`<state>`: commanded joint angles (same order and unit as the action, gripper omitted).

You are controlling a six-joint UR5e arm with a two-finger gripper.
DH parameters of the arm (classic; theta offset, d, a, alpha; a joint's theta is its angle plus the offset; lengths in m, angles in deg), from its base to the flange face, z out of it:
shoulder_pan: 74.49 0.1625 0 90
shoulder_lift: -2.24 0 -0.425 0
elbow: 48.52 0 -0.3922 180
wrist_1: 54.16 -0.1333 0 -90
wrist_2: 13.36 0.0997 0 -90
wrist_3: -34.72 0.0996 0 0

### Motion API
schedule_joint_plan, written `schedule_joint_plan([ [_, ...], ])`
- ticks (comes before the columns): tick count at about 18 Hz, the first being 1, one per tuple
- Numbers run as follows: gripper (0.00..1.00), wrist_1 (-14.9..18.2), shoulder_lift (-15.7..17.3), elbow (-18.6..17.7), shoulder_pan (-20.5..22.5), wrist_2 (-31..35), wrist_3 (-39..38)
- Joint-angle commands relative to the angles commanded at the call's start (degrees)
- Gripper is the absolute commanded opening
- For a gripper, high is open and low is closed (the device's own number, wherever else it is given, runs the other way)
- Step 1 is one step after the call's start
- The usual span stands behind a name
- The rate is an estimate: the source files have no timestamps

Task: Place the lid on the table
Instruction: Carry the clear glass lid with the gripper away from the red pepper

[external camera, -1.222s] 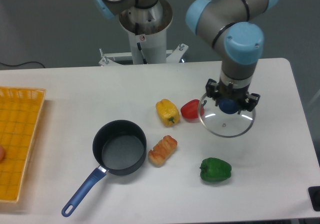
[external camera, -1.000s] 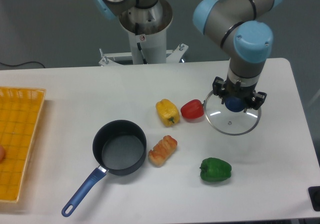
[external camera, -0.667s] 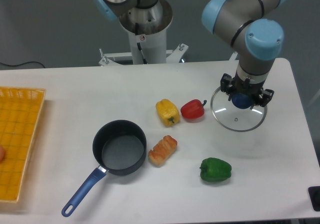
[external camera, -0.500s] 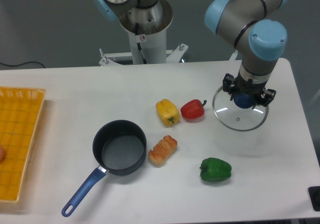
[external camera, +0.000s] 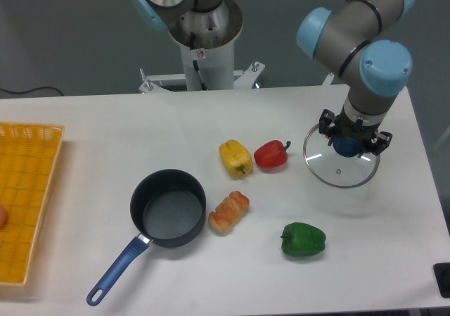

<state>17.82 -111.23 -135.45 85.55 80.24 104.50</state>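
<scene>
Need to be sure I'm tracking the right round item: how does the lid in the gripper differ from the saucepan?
The lid is clear glass with a thin metal rim; the saucepan is opaque dark blue. The lid is a flat disc; the saucepan is a deep open bowl with a long blue handle. The lid sits at the right under the gripper, which is shut on its knob; the saucepan stands untouched at centre left. Both are round, similar in width.

The yellow tray (external camera: 28, 196) is cut off by the left edge.

The white worktop (external camera: 105, 129) carries a yellow tray (external camera: 24, 189), a blue saucepan (external camera: 167, 208), a pastry (external camera: 229, 212), and yellow (external camera: 235, 158), red (external camera: 271, 154) and green (external camera: 303, 238) peppers.
</scene>
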Motion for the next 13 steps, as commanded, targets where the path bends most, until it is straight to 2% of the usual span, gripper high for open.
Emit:
schedule_joint_plan([
  [5, 0.57, -2.6, -2.4, 0.4, 0.1, 0.0, 0.0],
  [11, 0.57, -3.8, -4.3, 0.4, 0.5, 0.0, 0.0],
  [13, 0.57, -5.5, -5.2, 0.4, 0.5, 0.0, -0.1],
])
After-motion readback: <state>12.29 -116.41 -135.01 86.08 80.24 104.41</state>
